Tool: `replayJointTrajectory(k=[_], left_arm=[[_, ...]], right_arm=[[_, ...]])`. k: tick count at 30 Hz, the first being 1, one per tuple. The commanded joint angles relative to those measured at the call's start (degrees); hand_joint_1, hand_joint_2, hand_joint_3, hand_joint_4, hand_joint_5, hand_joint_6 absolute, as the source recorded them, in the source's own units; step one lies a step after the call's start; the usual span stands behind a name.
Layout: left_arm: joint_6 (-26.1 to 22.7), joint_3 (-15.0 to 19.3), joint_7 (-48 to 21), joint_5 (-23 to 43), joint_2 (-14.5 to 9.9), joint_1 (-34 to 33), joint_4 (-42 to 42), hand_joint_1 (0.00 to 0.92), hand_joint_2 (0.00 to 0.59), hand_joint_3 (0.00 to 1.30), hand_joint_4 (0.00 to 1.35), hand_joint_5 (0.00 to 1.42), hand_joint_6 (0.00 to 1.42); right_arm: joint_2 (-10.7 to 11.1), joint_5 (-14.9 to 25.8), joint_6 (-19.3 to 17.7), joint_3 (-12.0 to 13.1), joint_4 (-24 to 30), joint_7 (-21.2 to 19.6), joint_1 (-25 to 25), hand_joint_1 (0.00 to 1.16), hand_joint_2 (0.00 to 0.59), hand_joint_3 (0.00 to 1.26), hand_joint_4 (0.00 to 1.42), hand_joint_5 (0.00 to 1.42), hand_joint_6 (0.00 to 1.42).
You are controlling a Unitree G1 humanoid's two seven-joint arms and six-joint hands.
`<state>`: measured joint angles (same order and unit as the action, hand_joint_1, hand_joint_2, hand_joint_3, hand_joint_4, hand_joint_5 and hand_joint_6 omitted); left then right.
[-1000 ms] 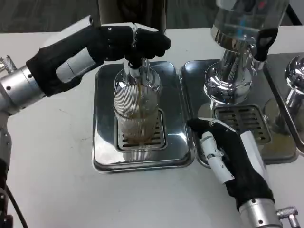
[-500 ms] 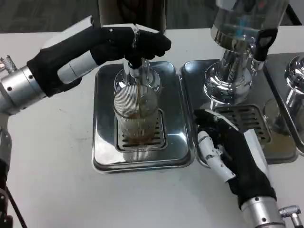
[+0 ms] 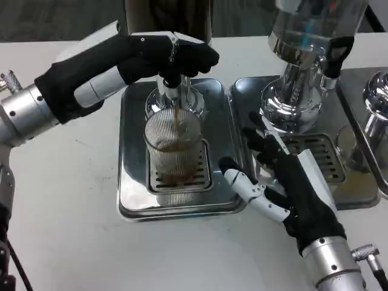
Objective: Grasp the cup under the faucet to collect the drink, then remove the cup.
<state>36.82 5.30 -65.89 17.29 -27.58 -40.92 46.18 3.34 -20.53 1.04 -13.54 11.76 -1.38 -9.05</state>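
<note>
Fingers of the left hand [image 3: 167, 54] curl over the top of the faucet [image 3: 171, 82] at the back of the left drip tray [image 3: 133, 176], pressing down on its black lever; the black glove and silver forearm reach in from the picture's left edge. Directly under that hand a thin brown stream falls from the spout into the cup [image 3: 173, 151], a clear ribbed glass standing upright on the slotted grate in the middle of the tray. Brown drink has gathered in the lower part of the cup, with a dark ring showing through the wall about halfway up. The right hand [image 3: 285, 185] lies to the right of the cup, over the seam between the left tray and the neighbouring right drip tray [image 3: 242, 97]; its fingers are spread apart and hold nothing, one white-and-black finger pointing left toward the cup's base, close to it but not touching. Behind that hand rises the chrome base of a second dispenser [image 3: 297, 91], topped by a clear tank, with its own slotted grate partly covered by the hand. A third chrome base [image 3: 377, 97] shows at the far right edge. Both trays sit on the white table [image 3: 60, 212].
</note>
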Motion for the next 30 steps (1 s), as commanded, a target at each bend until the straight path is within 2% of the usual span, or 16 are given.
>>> replayJointTrajectory(k=[1,7,13,21,30], left_arm=[[0.1,-1.6,-1.3,-1.9,-0.2,2.0,-0.2,0.000,0.071,0.34,0.25,0.24,0.27],[0.3,-1.7,-1.2,-2.0,-0.4,1.8,0.0,0.000,0.071,0.34,0.25,0.24,0.27],[0.7,-1.8,-1.0,-1.9,-0.5,2.0,0.0,0.000,0.073,0.34,0.25,0.24,0.27],[1.1,-1.9,-0.9,-1.8,-0.7,2.4,-0.1,0.000,0.077,0.34,0.25,0.24,0.27],[1.2,-1.9,-0.9,-1.6,-0.8,2.6,-0.5,0.000,0.079,0.35,0.26,0.24,0.27]], right_arm=[[0.4,-0.2,1.4,-0.2,0.5,1.0,1.3,0.48,0.248,0.01,0.07,0.09,0.10],[0.6,-1.0,3.2,-0.9,-1.0,2.2,3.7,0.49,0.243,0.00,0.01,0.03,0.05],[0.6,-1.4,4.3,-1.9,-4.0,2.3,6.7,0.49,0.243,0.00,0.00,0.00,0.04],[0.5,-1.1,4.8,-2.9,-7.3,2.3,9.9,0.49,0.240,0.00,0.00,0.00,0.00],[0.2,-0.5,4.4,-2.7,-10.8,2.1,12.8,0.47,0.241,0.00,0.00,0.00,0.00]])
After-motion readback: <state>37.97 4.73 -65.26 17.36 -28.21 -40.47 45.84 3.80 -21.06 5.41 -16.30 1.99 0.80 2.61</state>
